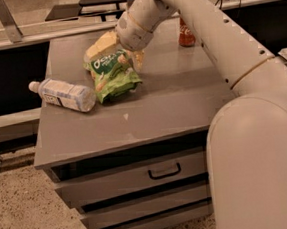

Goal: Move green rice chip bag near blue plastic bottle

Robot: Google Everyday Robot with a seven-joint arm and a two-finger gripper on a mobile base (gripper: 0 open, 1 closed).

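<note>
The green rice chip bag (112,76) lies on the grey table (172,104), its left edge right next to the blue plastic bottle (64,95), which lies on its side with its white cap pointing left. My gripper (120,56) hangs over the top end of the bag. Its pale fingers (99,44) stand apart on either side of the bag's upper edge, and the bag rests on the table.
A red soda can (186,33) stands at the back right of the table, behind my arm (212,35). Drawers with a dark handle (164,173) are under the tabletop. My robot body (261,166) fills the lower right.
</note>
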